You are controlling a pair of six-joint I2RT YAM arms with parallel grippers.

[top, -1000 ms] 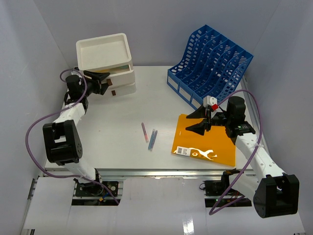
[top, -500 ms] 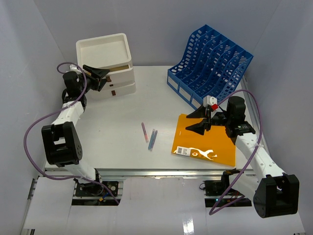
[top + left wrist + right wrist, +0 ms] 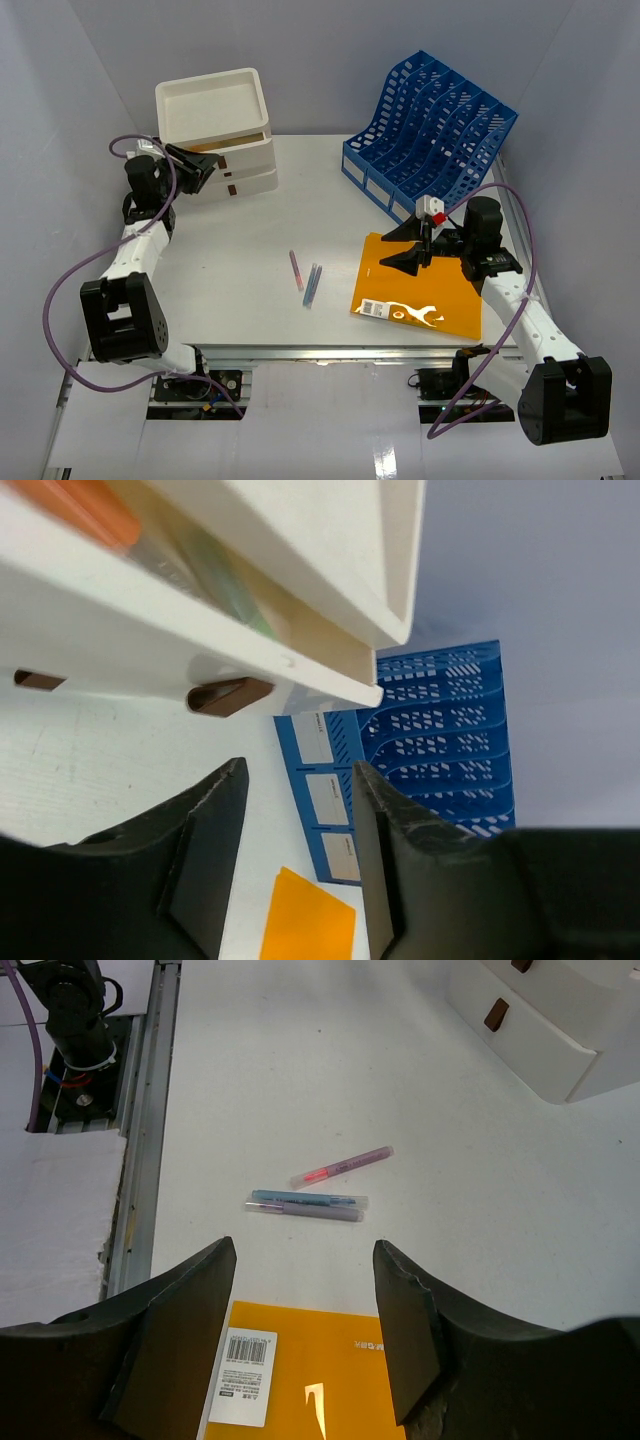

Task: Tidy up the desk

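Observation:
The white desk (image 3: pixel 240 240) holds three pens at its middle: pink (image 3: pixel 296 270), blue (image 3: pixel 316 283) and purple (image 3: pixel 309 288). An orange notebook (image 3: pixel 420 290) lies at the right. My left gripper (image 3: pixel 207 170) is open and empty, close to the front left of the white three-drawer box (image 3: pixel 215 125). In the left wrist view my left gripper (image 3: pixel 298 780) sits just below the box's slightly open top drawer (image 3: pixel 150 640). My right gripper (image 3: pixel 410 245) is open and empty above the notebook's far left corner. The right wrist view shows it (image 3: pixel 303 1260) over the notebook (image 3: pixel 320 1370), with the pens (image 3: pixel 305 1199) beyond.
A blue slotted file rack (image 3: pixel 430 130) stands at the back right, behind my right arm. The drawer box has brown handles (image 3: pixel 228 695). A metal rail (image 3: pixel 320 352) runs along the desk's front edge. Grey walls close in the left, back and right sides.
My left gripper has drawn back a little to the left, away from the drawer box front. My right arm, the pens and the notebook have not moved.

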